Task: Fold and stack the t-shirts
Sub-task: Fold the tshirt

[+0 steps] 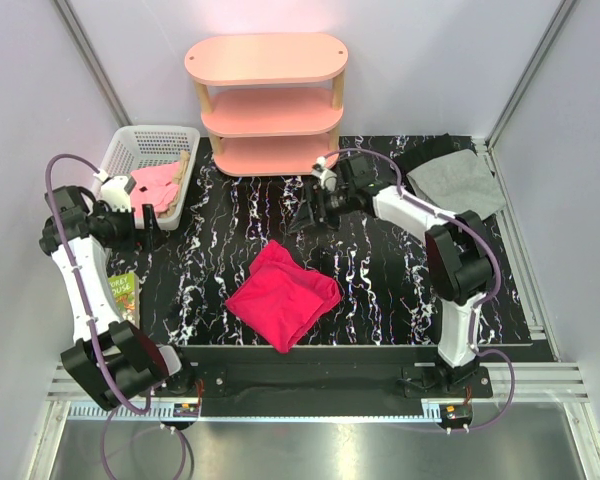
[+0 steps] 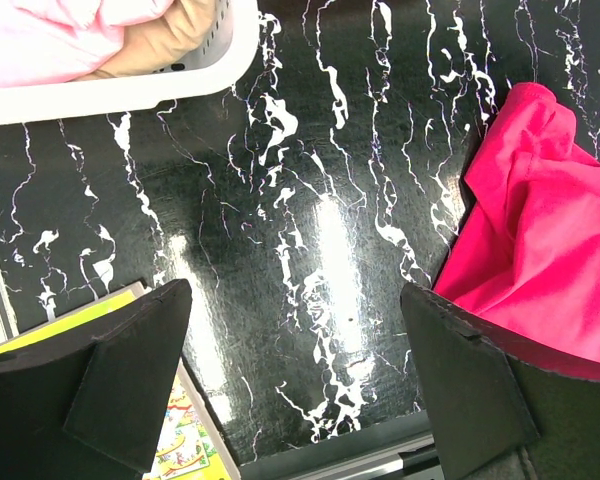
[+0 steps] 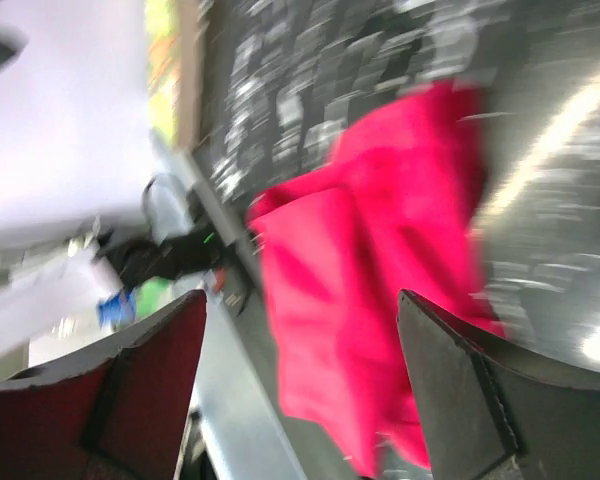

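L arm: base at near-left corner, white link runs up along the table's left edge, elbow bent by the wall, wrist turned in twd the table. The left gripper hangs just in front of the white basket. Jaws wide apart, nothing btwn them. Its wrist cam shows only the black marbled tabletop under the gap.

R arm: base near-right, link goes up to an elbow at right-centre, forearm stretched left & back twd the pink shelf. The right gripper sits above the table in front of the shelf's bottom tier, pointing left/down. Jaws well apart, empty.

The red t-shirt is a loosely bunched heap at table centre, nearer the front edge, apart from both grippers. The grey t-shirt lies roughly flat at the far-right corner, behind the R forearm.

Hard to see:
- R wrist view is badly blurred; the red shirt reads as a smear below the fingers, rest indistinct.
- L wrist view cuts the red shirt off at its right edge and the basket at the top.
- Pink cloth and sth tan lie in the basket; can't tell what garments.
- Dark shape at the grey shirt's back edge, can't identify.
- Booklet at the left table edge is partly covered by the L arm.
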Available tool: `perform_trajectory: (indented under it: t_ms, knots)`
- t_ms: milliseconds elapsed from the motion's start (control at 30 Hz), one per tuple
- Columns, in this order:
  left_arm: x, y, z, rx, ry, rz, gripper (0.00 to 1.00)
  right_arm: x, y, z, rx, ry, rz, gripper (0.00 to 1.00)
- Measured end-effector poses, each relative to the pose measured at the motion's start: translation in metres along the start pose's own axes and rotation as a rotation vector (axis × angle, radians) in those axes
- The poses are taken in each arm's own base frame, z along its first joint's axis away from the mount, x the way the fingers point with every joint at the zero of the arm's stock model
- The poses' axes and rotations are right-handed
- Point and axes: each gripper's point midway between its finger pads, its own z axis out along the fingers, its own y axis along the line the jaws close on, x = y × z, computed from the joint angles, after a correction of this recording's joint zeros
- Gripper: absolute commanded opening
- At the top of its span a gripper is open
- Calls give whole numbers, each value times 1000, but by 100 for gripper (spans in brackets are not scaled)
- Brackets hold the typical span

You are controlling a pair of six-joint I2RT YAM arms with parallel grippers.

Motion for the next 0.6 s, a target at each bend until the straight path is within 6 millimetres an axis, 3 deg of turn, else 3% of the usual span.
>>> perform_trajectory:
  t_ms: [133, 200, 333, 433, 600]
  knots:
    - [0, -7, 4, 20, 8, 15, 91, 34, 57, 25, -102, 102, -63, 85]
    - [0, -11, 6, 32, 13, 23, 91, 61, 91, 41, -195, 176, -82, 85]
    - [0, -11, 6, 30, 16, 27, 91, 89, 123, 52, -354, 253, -59, 86]
    - [1, -10, 6, 25, 19, 28, 91, 95, 113, 58, -446, 295, 27, 87]
    - [1, -10, 6, 24, 20, 30, 91, 118, 49, 94, -477, 389, 258, 91]
